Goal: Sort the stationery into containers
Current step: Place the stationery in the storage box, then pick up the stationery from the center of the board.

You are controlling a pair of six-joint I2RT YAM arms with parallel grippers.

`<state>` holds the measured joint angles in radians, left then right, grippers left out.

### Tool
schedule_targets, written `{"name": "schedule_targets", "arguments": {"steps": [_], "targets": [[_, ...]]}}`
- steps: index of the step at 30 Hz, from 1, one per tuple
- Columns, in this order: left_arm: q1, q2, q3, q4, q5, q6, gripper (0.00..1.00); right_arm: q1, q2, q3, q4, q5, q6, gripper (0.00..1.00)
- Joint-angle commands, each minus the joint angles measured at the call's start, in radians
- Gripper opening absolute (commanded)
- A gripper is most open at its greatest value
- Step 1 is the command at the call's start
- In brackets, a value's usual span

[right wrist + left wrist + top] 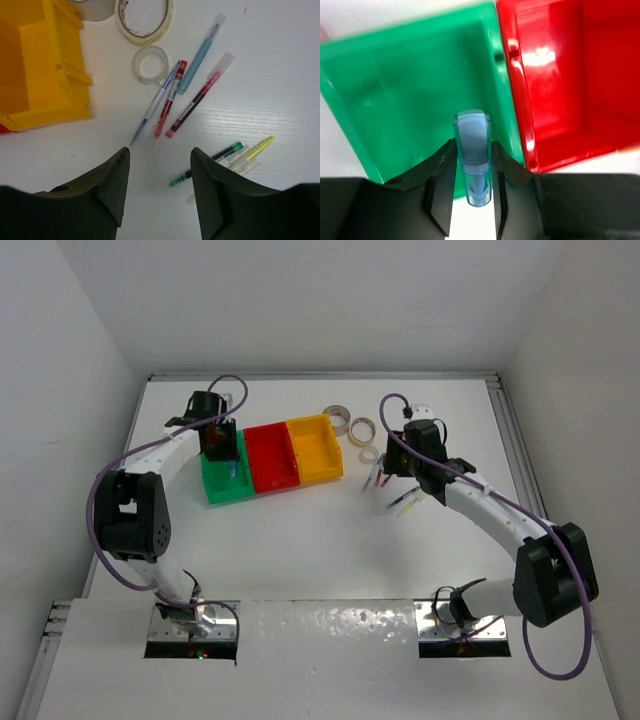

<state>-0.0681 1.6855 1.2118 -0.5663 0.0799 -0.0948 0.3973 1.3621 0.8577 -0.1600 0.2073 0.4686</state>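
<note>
Three joined bins sit left of centre on the table (pixel 300 550): a green bin (pixel 222 490), a red bin (pixel 272 458) and a yellow bin (pixel 316 448). The left end effector (pixel 472 157) pinches a blue pen (pixel 471 132) over the green bin. The right end effector (pixel 157 155), spread apart, hovers above loose pens (pixel 169 100) and tape rings (pixel 152 64) lying right of the yellow bin.

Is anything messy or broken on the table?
Nothing looks broken. The pens lie scattered at odd angles right of the yellow bin, beside tape rolls. The left gripper holds a blue pen over the green bin.
</note>
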Motion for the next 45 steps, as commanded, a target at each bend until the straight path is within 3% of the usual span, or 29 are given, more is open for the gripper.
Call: {"name": "schedule_targets", "arguments": {"steps": [1, 2, 3, 6, 9, 14, 16, 18, 20, 21, 25, 26, 28, 29, 31, 34, 39, 41, 45], "targets": [[-0.010, -0.006, 0.009, 0.128, -0.075, -0.040, 0.09, 0.008, -0.044, -0.016, 0.019, 0.024, 0.004, 0.51], [-0.007, -0.001, 0.008, 0.126, -0.075, -0.042, 0.18, 0.008, -0.049, -0.022, 0.017, 0.030, 0.004, 0.52], [-0.004, 0.005, 0.008, 0.125, -0.106, -0.045, 0.34, 0.008, -0.060, -0.028, 0.017, 0.043, 0.002, 0.52], [-0.001, 0.003, 0.023, 0.120, -0.117, -0.043, 0.51, 0.008, -0.073, -0.032, 0.014, 0.050, -0.013, 0.53], [0.010, -0.001, 0.075, 0.108, -0.121, -0.042, 0.58, 0.006, -0.070, -0.020, 0.014, 0.049, -0.034, 0.54], [0.097, -0.017, 0.256, 0.019, -0.095, -0.036, 0.56, 0.006, -0.049, 0.029, 0.008, 0.030, -0.047, 0.54], [0.170, -0.020, 0.331, -0.003, -0.098, -0.017, 0.44, 0.011, -0.037, 0.041, 0.008, 0.018, -0.051, 0.54], [0.243, -0.006, 0.356, -0.029, -0.112, -0.028, 0.23, 0.015, -0.026, 0.046, 0.011, 0.015, -0.051, 0.54], [0.361, 0.037, 0.342, -0.043, -0.105, -0.058, 0.17, 0.017, -0.020, 0.040, 0.017, 0.014, -0.047, 0.54], [0.391, 0.057, 0.336, -0.056, -0.094, -0.060, 0.18, 0.018, -0.015, 0.034, 0.026, 0.014, -0.044, 0.54], [0.465, 0.129, 0.312, 0.017, -0.055, 0.067, 0.44, 0.026, -0.003, 0.023, 0.031, -0.006, -0.065, 0.54], [0.473, 0.156, 0.330, 0.029, -0.046, 0.184, 0.52, 0.028, 0.002, 0.024, 0.028, -0.019, -0.086, 0.55], [0.491, 0.224, 0.376, -0.001, 0.006, 0.301, 0.62, 0.028, 0.005, 0.024, 0.020, -0.042, -0.110, 0.57], [0.498, 0.253, 0.444, -0.071, 0.020, 0.429, 0.66, 0.028, 0.009, 0.024, 0.014, -0.071, -0.137, 0.57], [0.507, 0.343, 0.556, -0.144, 0.018, 0.582, 0.65, 0.029, 0.018, 0.023, 0.004, -0.111, -0.162, 0.57], [0.514, 0.414, 0.607, -0.256, 0.038, 0.716, 0.60, 0.035, 0.032, 0.033, -0.007, -0.186, -0.203, 0.58], [0.493, 0.356, 0.474, -0.253, 0.081, 0.917, 0.56, 0.077, 0.098, 0.127, -0.085, -0.201, -0.258, 0.58], [0.479, 0.312, 0.352, -0.212, 0.083, 0.989, 0.52, 0.104, 0.135, 0.183, -0.130, -0.201, -0.277, 0.57], [0.473, 0.322, 0.328, -0.227, 0.078, 1.040, 0.49, 0.162, 0.173, 0.236, -0.159, -0.166, -0.286, 0.57]]}}
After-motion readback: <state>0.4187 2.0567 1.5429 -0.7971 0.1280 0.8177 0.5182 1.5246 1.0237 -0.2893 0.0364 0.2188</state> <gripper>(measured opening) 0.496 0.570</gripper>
